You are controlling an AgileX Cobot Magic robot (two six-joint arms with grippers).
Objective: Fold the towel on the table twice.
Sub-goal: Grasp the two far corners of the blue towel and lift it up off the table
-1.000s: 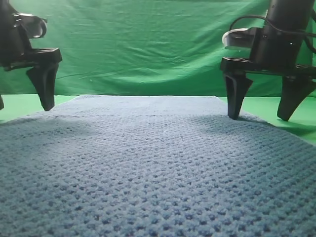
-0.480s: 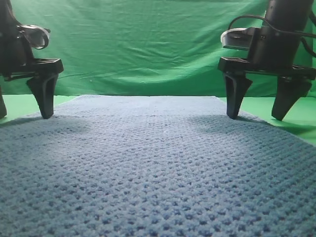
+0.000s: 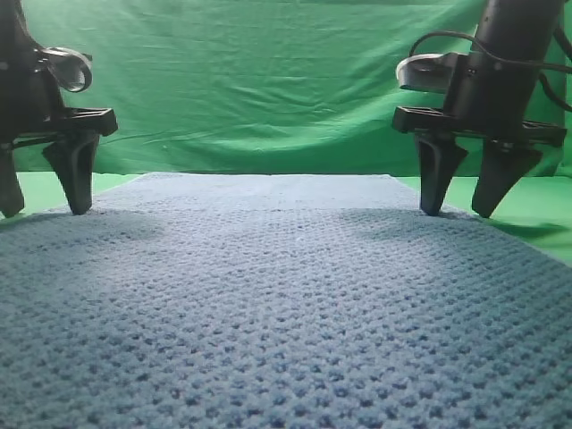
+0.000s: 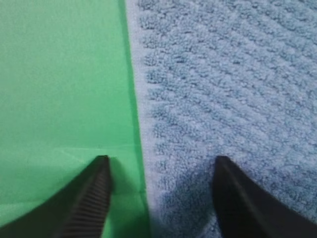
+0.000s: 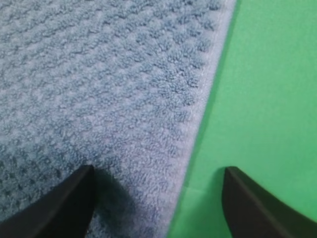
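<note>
The table [image 3: 550, 201], bright green, runs wide under everything; bare strips show at 3 and 9 o'clock in the ext. high view. On it the towel [image 3: 286, 304] lies flat and fully spread, blue-grey waffle weave, filling most of the view from 6 o'clock up to its far hem near centre. No fold made yet.

Change vs a sec ago: both arms have dropped a little and both claws have narrowed. Earlier the tips stood wide; now they've drawn roughly halfway in, w/ a clear gap left.

Left gripper [image 3: 43, 207], at 9 o'clock: jaws part-open, closing, nothing pinched yet. Wrist view shows one fingertip on bare table, the other on cloth, the towel's side hem [image 4: 141, 148] running up between them. So it straddles the edge.

Right gripper [image 3: 458, 211], at 3 o'clock: same story, mirrored. Jaws part-open, nothing held so far. In its wrist view the hem [image 5: 200, 114] runs between the tips, one over cloth, one over green.

Meaning for task, my read: this is the grab for fold no. 1. Both claws are set astride opposite side edges about midway along, mid-pinch. Can't tell whether tips already touch the cloth or table. If the pinch catches only the hem, the thick weave may slip; a deeper bite looks safer.
</note>
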